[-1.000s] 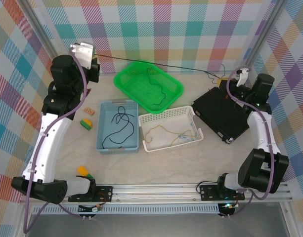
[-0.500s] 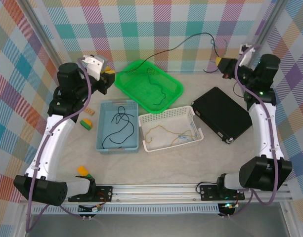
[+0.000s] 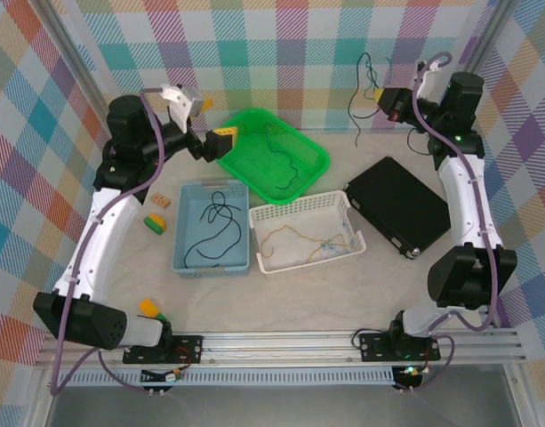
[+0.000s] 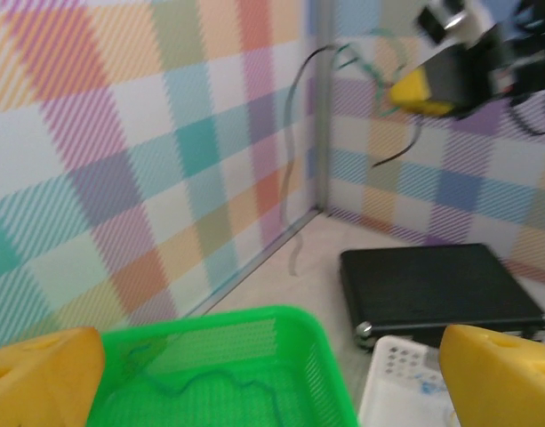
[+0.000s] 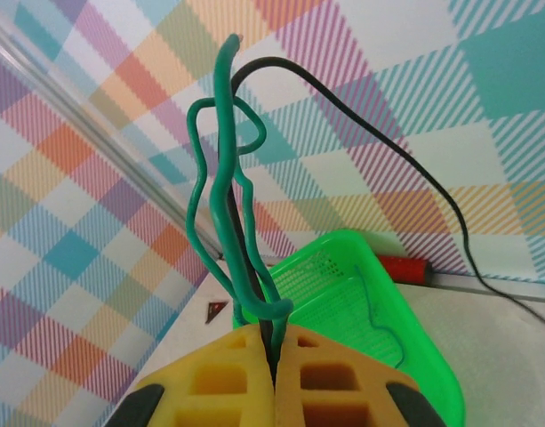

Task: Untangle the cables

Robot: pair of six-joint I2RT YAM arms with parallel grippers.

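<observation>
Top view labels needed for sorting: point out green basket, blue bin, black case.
green basket (image 3: 250,156), top view, bare floor
blue bin (image 3: 212,267), top view, near wall
black case (image 3: 401,209), top view, lid middle

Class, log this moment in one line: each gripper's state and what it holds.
left gripper: open, empty, by green basket | right gripper: shut on cables, raised
</observation>
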